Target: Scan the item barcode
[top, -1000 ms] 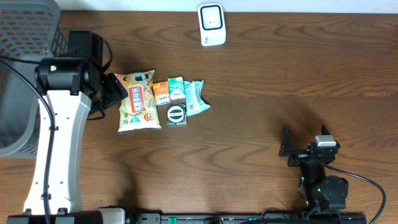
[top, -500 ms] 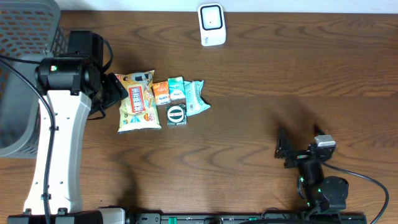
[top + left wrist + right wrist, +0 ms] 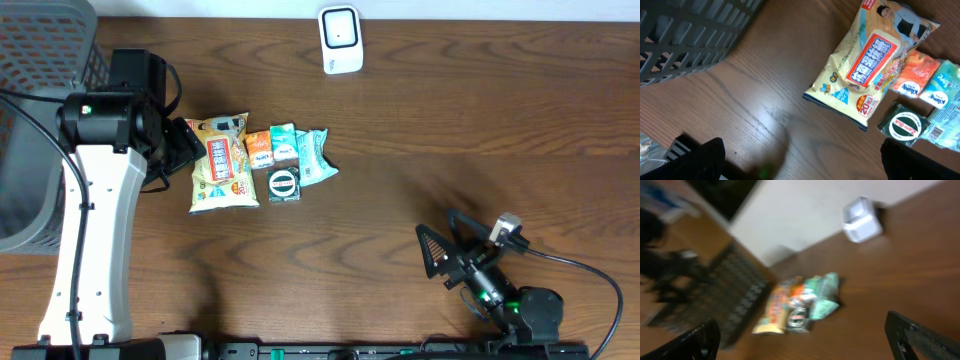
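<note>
A small pile of items lies left of the table's middle: a yellow snack bag [image 3: 222, 162] [image 3: 867, 65], an orange tissue pack [image 3: 259, 148] [image 3: 912, 75], a white and teal pack [image 3: 284, 143], a teal pack [image 3: 316, 156] and a black packet with a round logo [image 3: 284, 184] [image 3: 904, 125]. The white barcode scanner [image 3: 341, 40] [image 3: 861, 220] stands at the far edge. My left gripper [image 3: 186, 148] [image 3: 805, 165] hovers open just left of the snack bag, holding nothing. Open and empty, my right gripper [image 3: 445, 242] [image 3: 810, 340] is at the front right, pointing toward the blurred pile [image 3: 797, 305].
A grey mesh basket [image 3: 40, 110] [image 3: 690, 35] stands at the table's left end, close behind the left arm. Bare wood stretches between the pile and my right gripper.
My right gripper has swung left and tilted toward the pile, blurring its view. The left arm and the items have not moved.
</note>
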Action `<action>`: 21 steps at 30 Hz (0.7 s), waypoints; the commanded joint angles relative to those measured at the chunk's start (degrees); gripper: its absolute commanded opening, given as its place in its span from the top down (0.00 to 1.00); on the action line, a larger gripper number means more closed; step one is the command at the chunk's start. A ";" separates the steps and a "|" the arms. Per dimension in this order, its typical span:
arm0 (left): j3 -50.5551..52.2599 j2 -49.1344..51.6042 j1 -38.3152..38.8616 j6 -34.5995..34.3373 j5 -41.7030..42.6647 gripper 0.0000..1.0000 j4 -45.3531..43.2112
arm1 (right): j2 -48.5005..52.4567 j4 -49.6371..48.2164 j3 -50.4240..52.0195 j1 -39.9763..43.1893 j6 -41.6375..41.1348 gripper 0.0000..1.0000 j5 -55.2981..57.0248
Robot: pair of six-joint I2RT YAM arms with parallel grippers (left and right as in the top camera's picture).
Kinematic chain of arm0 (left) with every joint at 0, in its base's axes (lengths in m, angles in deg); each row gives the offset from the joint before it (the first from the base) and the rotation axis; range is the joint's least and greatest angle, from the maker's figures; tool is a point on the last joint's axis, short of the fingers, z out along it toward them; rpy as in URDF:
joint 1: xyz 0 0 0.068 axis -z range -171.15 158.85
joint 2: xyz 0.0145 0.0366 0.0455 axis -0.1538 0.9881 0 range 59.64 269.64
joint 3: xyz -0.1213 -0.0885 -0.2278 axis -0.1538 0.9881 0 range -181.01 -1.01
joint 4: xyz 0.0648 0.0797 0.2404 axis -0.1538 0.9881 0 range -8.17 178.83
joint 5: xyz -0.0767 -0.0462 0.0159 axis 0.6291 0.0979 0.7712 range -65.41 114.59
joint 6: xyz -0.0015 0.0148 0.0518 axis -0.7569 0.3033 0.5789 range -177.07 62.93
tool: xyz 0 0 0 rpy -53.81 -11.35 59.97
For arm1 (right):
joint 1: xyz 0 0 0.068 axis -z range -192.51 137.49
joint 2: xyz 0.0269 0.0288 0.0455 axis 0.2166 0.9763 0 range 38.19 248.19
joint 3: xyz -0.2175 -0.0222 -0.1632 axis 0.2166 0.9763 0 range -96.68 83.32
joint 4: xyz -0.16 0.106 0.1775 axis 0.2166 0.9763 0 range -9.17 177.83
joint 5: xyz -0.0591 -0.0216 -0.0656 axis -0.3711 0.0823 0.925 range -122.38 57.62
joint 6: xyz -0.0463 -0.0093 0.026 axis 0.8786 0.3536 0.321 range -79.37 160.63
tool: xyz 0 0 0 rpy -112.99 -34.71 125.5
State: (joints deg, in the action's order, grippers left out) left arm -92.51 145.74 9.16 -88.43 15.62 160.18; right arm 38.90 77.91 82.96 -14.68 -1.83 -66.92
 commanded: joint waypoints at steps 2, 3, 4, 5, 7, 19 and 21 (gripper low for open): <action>0.20 0.00 -0.20 -0.48 -0.52 0.02 0.26 | -0.37 -16.20 0.04 -0.17 -4.90 0.01 -3.15; 0.20 0.00 -0.20 -0.48 -0.52 0.02 0.26 | -0.39 -20.81 0.02 -0.17 -5.68 0.01 -0.72; 0.22 0.00 -0.20 -0.48 -0.52 0.02 0.26 | -0.37 -24.48 -0.17 -0.17 -6.29 0.01 2.14; 0.20 0.00 -0.20 -0.48 -0.52 0.02 0.26 | -0.37 -27.39 -0.79 -0.17 -6.71 0.01 5.81; 0.22 0.00 -0.20 -0.46 -0.52 0.02 0.26 | -0.02 -28.33 -3.58 -0.17 -5.88 0.01 12.63; 0.20 0.00 -0.20 -0.48 -0.52 0.02 0.26 | 34.56 5.68 -43.34 -0.17 24.35 0.01 3.37; 0.20 0.00 -0.20 -0.48 -0.52 0.02 0.26 | 45.75 13.51 -52.52 -0.68 26.82 0.01 -3.58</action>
State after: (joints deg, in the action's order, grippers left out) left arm -92.36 145.74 9.16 -88.58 15.57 160.07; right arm 72.51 85.91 39.38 -14.66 16.29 -60.41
